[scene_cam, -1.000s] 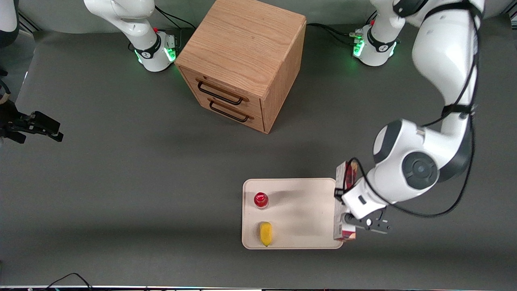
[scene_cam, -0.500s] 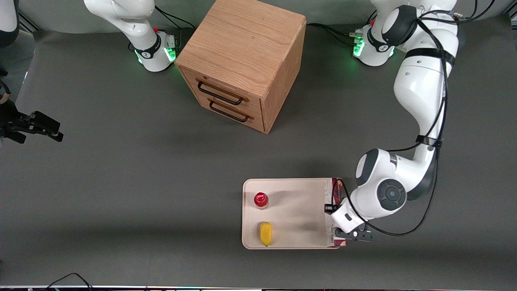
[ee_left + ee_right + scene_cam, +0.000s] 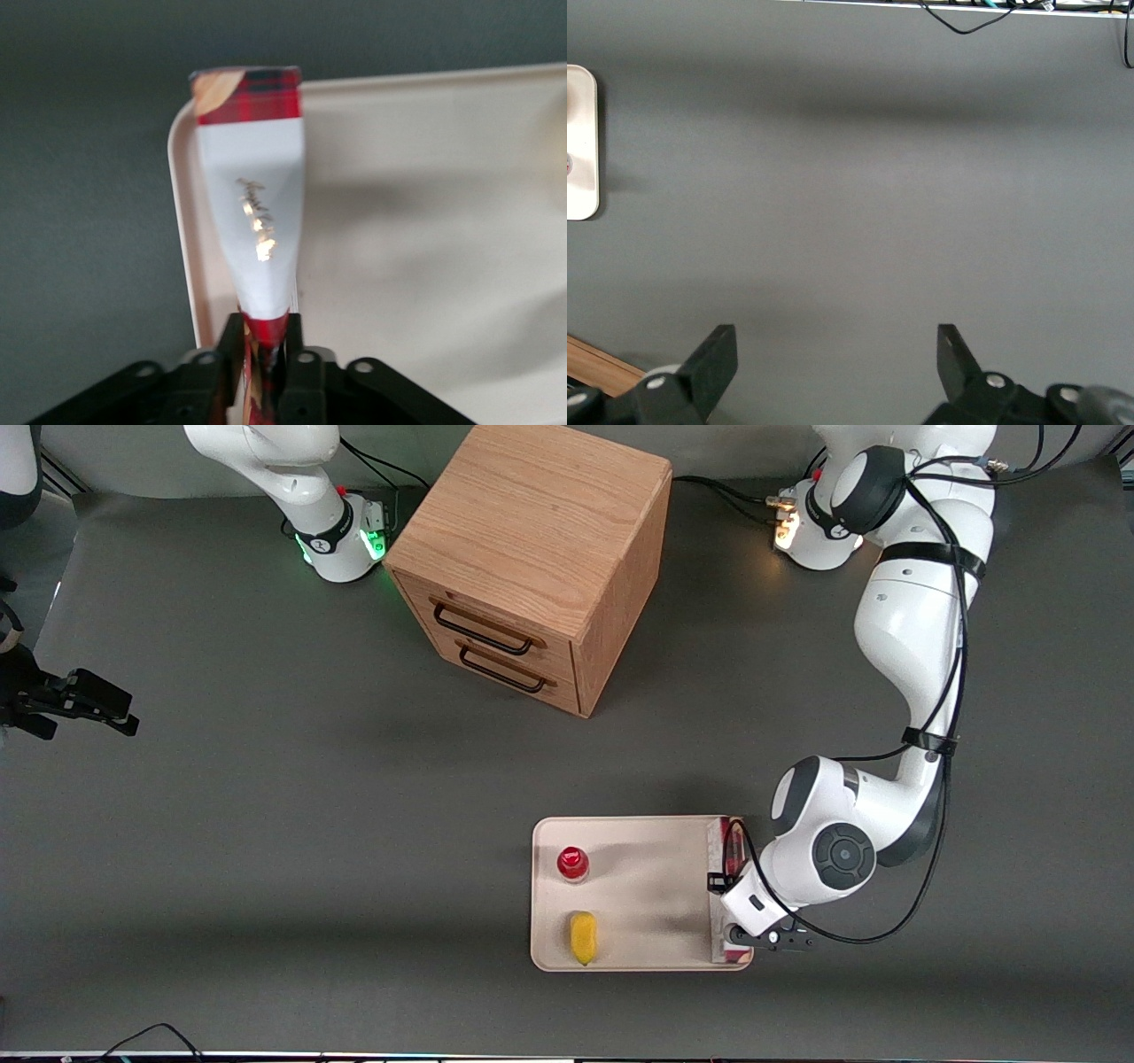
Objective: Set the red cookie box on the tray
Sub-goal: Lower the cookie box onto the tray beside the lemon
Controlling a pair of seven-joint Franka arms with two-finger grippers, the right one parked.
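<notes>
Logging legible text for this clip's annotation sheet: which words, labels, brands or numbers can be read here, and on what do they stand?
Nothing can be read for certain.
Long slim red cookie box, clamped in the left gripper along the edge of the flat cream-white tray toward the working arm's end: a shiny gold script mark on its white patch, too blurred to read.
Small red-capped bottle, yellow item, wooden drawer cabinet: no text visible.
</notes>
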